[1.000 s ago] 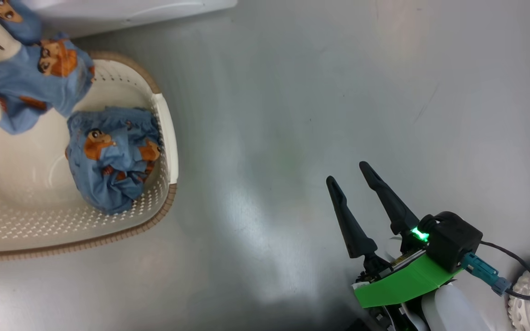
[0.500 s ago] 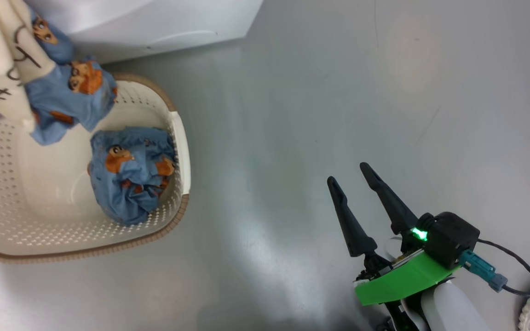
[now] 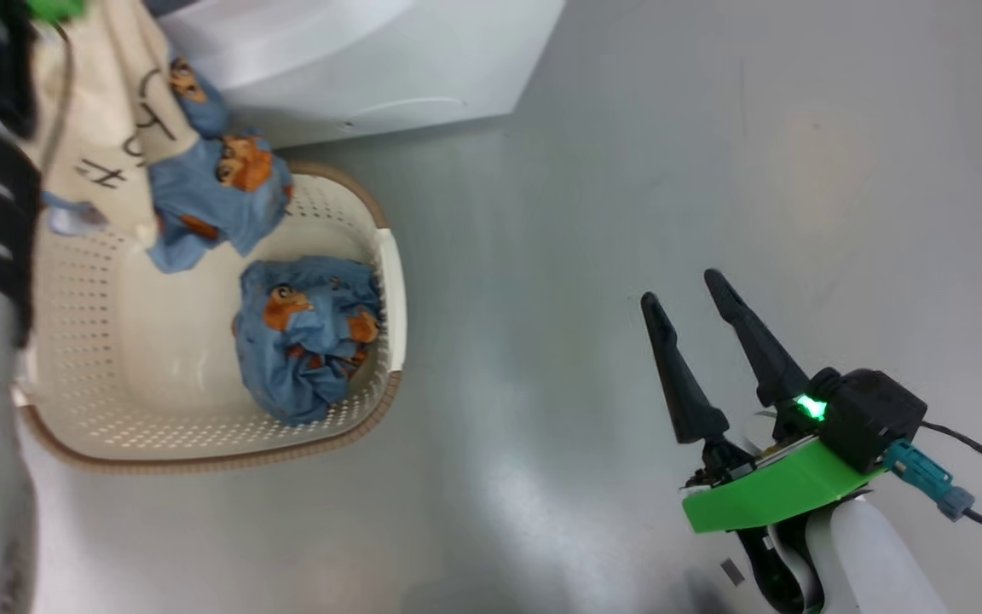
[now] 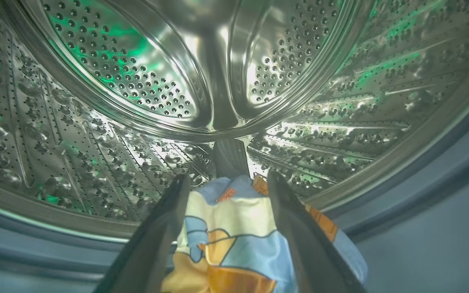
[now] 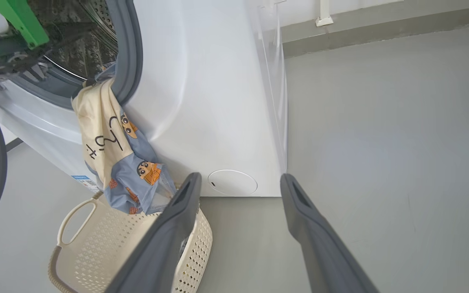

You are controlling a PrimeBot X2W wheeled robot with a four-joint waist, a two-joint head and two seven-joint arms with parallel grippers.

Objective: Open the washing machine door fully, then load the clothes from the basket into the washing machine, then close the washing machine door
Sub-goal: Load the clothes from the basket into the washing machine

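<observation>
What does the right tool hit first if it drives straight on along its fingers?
Most likely the lower front of the washing machine, near its round filter cap, which sits between the open fingers of the right tool in its wrist view. The basket lies off to one side. Depth is uncertain.

The grey floor [image 3: 627, 128] carries the basket [image 3: 116, 409] beside the washing machine [image 3: 372, 60].
</observation>
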